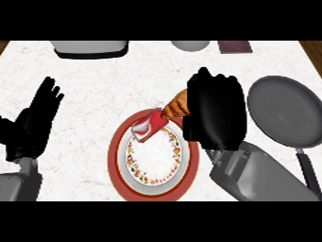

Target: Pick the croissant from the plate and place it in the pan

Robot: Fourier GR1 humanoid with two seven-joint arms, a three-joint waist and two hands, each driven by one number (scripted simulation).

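black left hand rests open at nine o'clock, fingers up, holding nothing. red-rimmed plate sits at six o'clock, its flowered centre bare. at its twelve o'clock edge, partly over the rim, is a red-and-white thing i cannot identify. touching it on the upper right is the croissant, golden-brown, its right end hidden in the right hand, whose fingers curl round it. it looks lifted off the plate, though i cannot tell for sure. grey pan waits at three o'clock, handle pointing to five. i judge the croissant light, soft and flaky: easily crushed, so it is best held round the thick middle, not the thin tips. along twelve o'clock stand a grey appliance, a pale round thing and a dark block.
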